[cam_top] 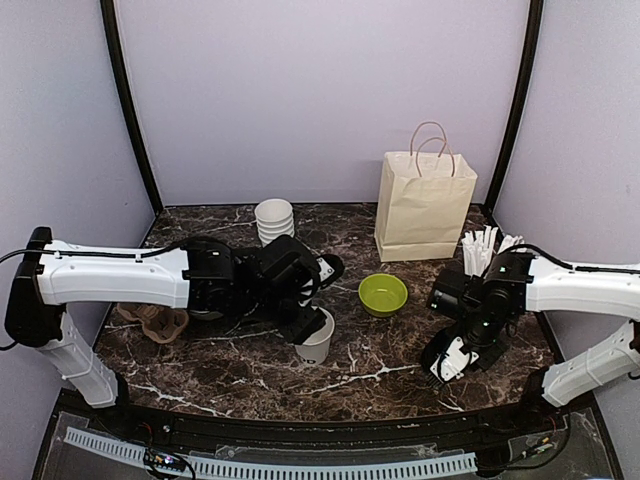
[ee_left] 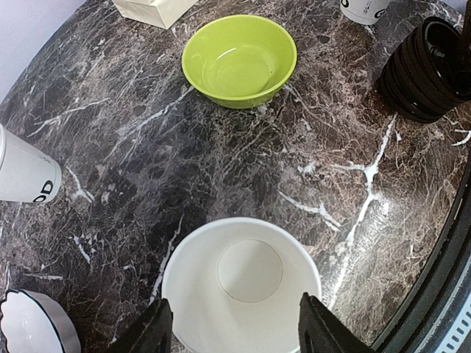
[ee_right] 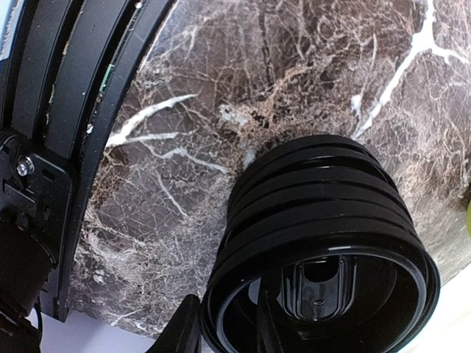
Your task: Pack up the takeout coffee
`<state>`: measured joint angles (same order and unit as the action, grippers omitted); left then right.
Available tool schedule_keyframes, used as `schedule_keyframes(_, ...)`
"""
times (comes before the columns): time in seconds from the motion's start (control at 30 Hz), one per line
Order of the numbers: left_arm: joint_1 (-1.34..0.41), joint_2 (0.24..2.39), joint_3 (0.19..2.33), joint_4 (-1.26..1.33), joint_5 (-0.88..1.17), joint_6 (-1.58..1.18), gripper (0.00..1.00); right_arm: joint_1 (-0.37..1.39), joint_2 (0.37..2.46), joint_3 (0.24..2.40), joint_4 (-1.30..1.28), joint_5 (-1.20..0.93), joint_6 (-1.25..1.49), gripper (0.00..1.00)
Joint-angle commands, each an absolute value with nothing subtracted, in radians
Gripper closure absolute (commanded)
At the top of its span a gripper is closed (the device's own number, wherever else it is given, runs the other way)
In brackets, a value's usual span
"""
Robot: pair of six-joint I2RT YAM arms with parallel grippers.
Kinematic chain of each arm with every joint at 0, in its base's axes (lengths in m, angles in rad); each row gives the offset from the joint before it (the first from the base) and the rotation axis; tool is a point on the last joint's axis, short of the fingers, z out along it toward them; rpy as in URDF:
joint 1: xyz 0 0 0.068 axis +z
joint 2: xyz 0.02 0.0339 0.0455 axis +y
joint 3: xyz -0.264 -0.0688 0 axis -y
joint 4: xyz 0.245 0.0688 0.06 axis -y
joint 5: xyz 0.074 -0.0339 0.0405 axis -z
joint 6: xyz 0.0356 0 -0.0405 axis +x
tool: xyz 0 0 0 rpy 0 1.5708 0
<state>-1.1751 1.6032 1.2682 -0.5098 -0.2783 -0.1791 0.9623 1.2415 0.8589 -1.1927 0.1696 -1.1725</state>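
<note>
A lidless white cup (ee_left: pixel 250 272), 8 o'clock of the bowl (ee_left: pixel 221 99), stood below the open left tool (ee_left: pixel 237 327); the right tool's (ee_right: pixel 224 327) grip on black lids (ee_right: pixel 316 206) was unclear.

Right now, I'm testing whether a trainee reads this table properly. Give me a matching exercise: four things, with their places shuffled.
Things:
1 paper bag
2 green bowl
3 stack of black lids
4 lidless white cup

Places:
A below the open left gripper
B back right of the table
C in the middle
D at the right gripper

Pairs: 1-B; 2-C; 3-D; 4-A
</note>
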Motion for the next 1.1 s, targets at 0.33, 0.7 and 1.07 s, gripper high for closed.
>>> schedule_keyframes(0.33,-1.169,1.553,1.276,-0.508,-0.297,-0.163,0.39,0.973,1.231,0.93,-1.231,0.136,-1.141,0.89)
schedule_keyframes(0.7,-1.169,1.514,1.286,-0.504,-0.285,-0.15,0.39,0.974,1.295,1.143,-1.362,-0.018,-1.081,0.91)
schedule_keyframes(1.07,-1.169,1.23,1.077,-0.116,-0.432,0.024,0.04,0.893,1.514,1.687,-1.413,-0.499,-0.965,0.93)
